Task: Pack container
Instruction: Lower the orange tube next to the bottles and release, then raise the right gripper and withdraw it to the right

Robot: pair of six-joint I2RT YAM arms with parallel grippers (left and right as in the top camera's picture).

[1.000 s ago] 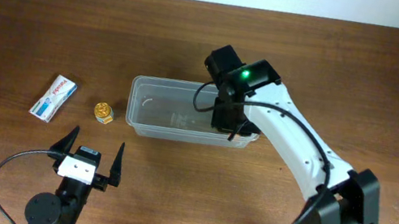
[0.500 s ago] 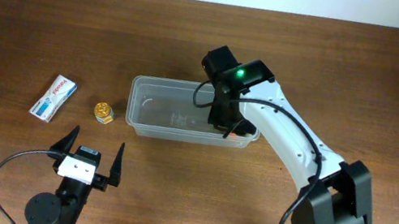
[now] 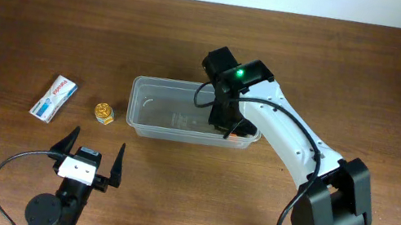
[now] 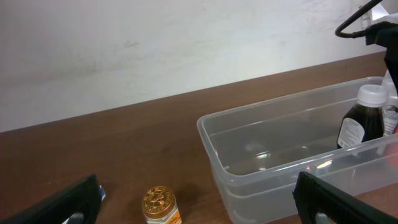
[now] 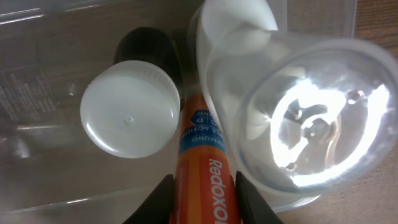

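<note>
I am holding the orange tube (image 5: 200, 149) pinched in the right gripper (image 5: 202, 199), its long axis pointing down from the jaws into the right end of the mid-table container (image 3: 157, 84), beside the white-capped bottle (image 5: 129, 115), while the left gripper (image 3: 101, 139) is sitting open, well apart.

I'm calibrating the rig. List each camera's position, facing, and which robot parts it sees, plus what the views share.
Overhead: above the table, looking straight down; both arms show.
Left wrist: low above the table, facing the wall, container at right; the open left tool frames the bottom corners.
Right wrist: over the container, looking down on the bottle and orange tube; the right tool flanks the tube.
Shared: both wrist views show the bottle.
</note>
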